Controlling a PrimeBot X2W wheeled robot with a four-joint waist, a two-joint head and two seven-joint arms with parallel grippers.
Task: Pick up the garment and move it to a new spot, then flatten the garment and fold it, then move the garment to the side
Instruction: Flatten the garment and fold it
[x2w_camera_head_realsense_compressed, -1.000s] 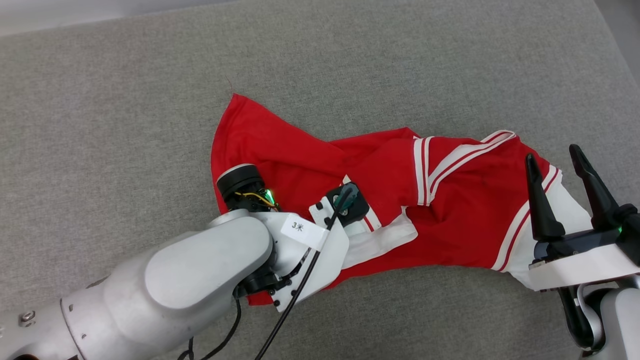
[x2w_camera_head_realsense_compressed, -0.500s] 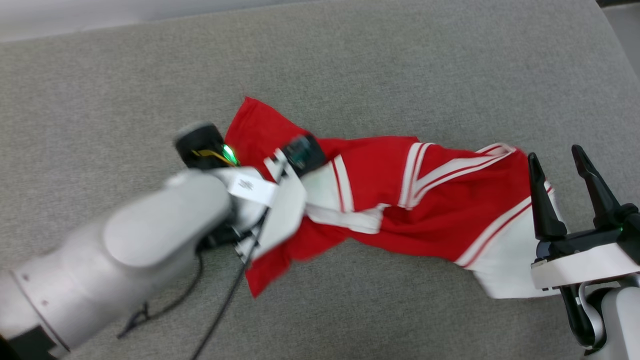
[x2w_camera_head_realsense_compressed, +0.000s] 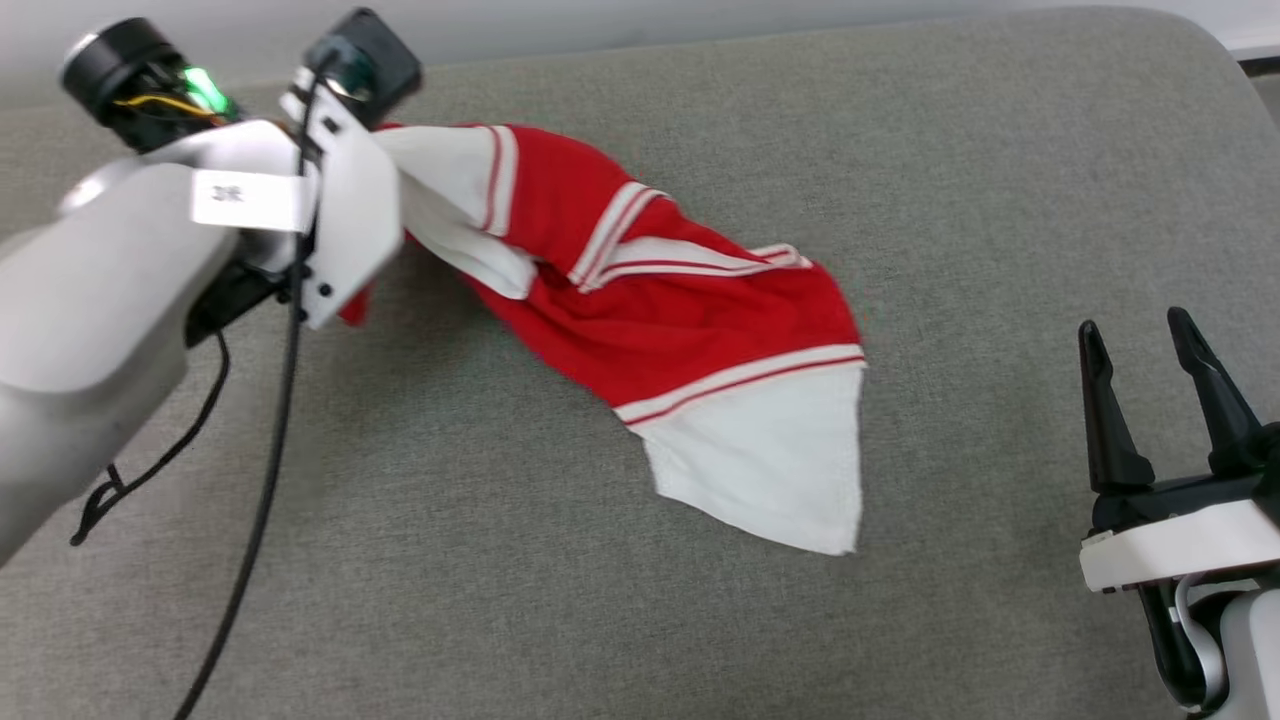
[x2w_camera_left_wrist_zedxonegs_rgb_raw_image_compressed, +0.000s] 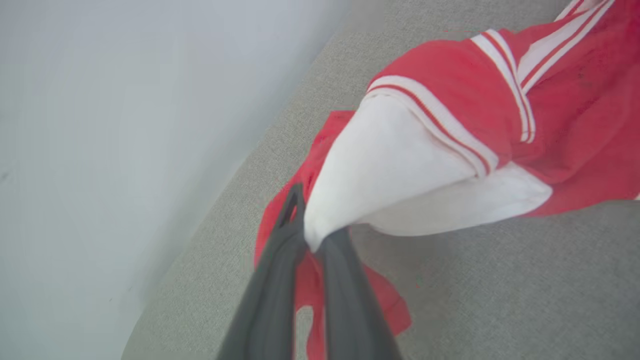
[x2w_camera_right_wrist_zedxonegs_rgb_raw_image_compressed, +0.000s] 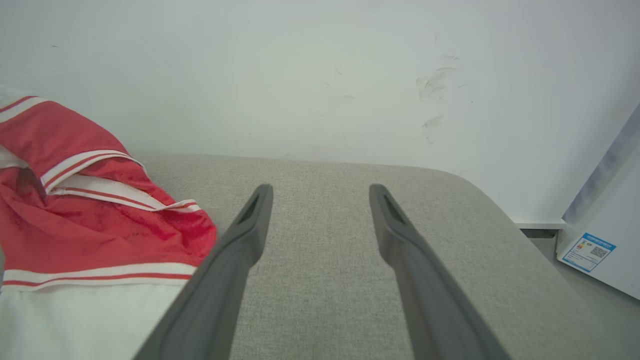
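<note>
Far left of the tabletop: my left tool is pressed together on a small pinch of white sleeve cloth, and the garment hangs from it in a twisted rope, its other white sleeve trailing onto the grey fabric near the middle. The right tool waits spread and empty at the near right, well apart from the shirt. My worry is the grip: it takes only a narrow fold, so the trailing cloth's drag on the rough weave could pull it free. The lifted end also sits close to the rear edge by the wall, so a drop there could slide off behind. The black cable hanging under the left arm could snag loose cloth. The surface is grey, woven and round-cornered; the wall is pale and scuffed, with a white cabinet bearing a blue label to the right.
</note>
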